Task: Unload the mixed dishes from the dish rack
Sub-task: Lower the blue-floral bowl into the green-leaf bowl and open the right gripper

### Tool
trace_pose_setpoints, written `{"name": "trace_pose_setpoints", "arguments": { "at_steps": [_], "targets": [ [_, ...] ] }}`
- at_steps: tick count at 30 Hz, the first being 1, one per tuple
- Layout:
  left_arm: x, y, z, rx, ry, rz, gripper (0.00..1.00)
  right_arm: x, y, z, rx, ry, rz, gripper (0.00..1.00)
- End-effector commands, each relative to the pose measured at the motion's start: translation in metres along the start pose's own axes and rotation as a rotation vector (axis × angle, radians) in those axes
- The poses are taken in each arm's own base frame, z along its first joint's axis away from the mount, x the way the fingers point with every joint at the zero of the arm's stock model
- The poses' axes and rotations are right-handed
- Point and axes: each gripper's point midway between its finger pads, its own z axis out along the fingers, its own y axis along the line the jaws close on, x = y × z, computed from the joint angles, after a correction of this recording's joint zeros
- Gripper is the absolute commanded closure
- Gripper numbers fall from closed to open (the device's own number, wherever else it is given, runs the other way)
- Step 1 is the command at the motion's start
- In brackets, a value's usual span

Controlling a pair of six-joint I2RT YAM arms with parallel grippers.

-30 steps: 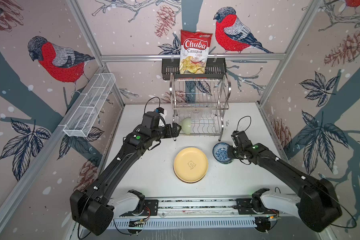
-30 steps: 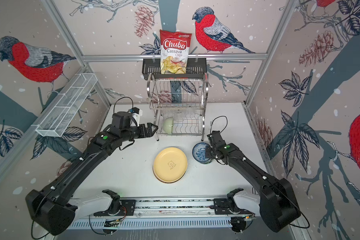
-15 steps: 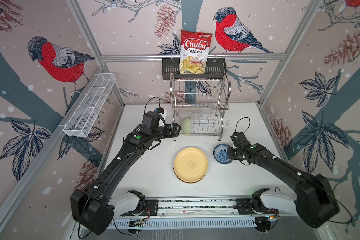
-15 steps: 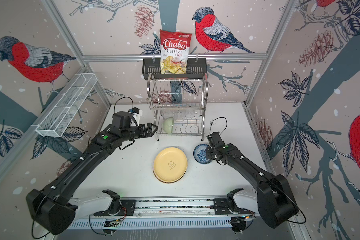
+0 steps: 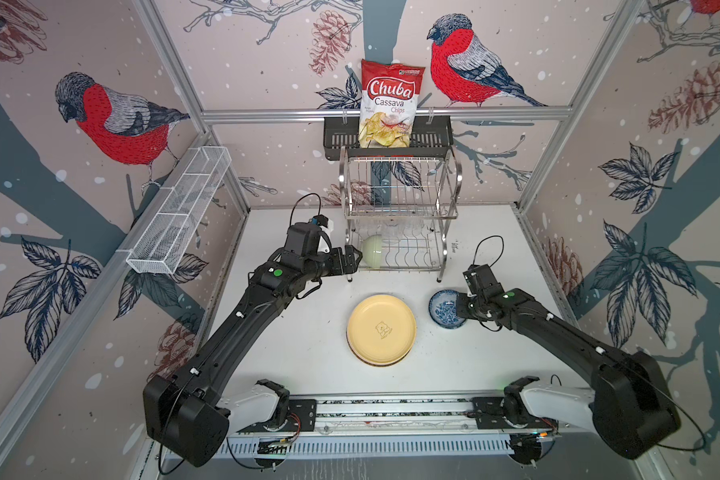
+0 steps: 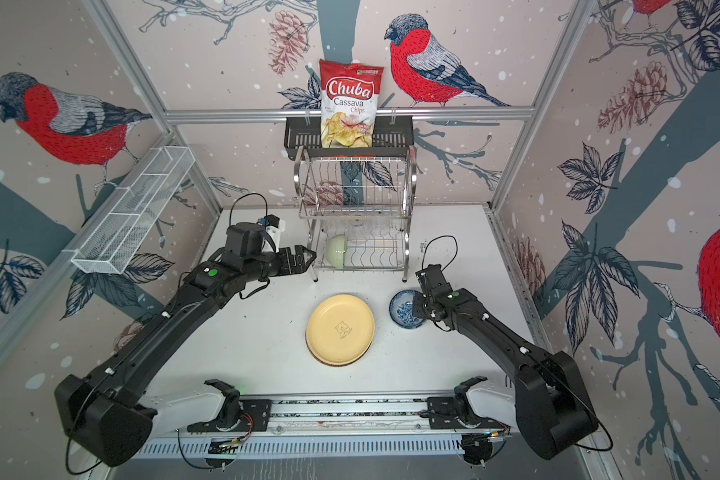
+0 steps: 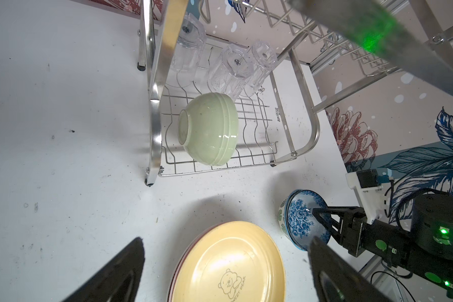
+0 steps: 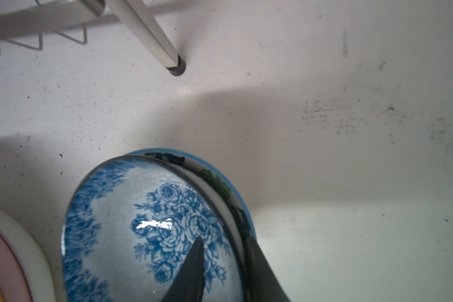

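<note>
Blue-white bowl (image 5: 443, 309) sat nested in the leaf-print bowl (image 8: 217, 183), centre right on the table (image 5: 308, 332), seemingly to save room, right gripper (image 8: 224, 239) astride its rim, jaws slightly parted; left gripper (image 5: 355, 261), jaws wide, faced the green bowl (image 5: 373, 257) in the dish rack (image 5: 400, 217).

From the stack of plates (image 5: 381, 328), the dish rack (image 5: 400, 215) stands at twelve o'clock and two nested bowls (image 5: 441, 309) sit near at three o'clock. A bowl (image 5: 372, 249) lies on its side in the rack's lower tier, with glasses (image 7: 233, 68) behind it.
</note>
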Motion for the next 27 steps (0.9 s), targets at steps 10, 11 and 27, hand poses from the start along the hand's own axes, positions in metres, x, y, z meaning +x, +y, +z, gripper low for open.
{"name": "trace_pose_setpoints", "arguments": {
  "at_steps": [10, 11, 27],
  "targets": [
    [-0.003, -0.002, 0.001, 0.011, -0.003, -0.011, 0.04, -0.008, -0.011, -0.016, 0.008, -0.053, 0.053, 0.78],
    [-0.003, -0.001, 0.002, 0.009, -0.002, -0.012, 0.04, -0.007, -0.01, -0.015, 0.002, -0.051, 0.056, 0.81],
    [-0.01, -0.002, 0.003, 0.012, -0.01, -0.015, 0.04, -0.009, -0.004, -0.014, -0.041, -0.061, 0.092, 0.89]
  ]
}}
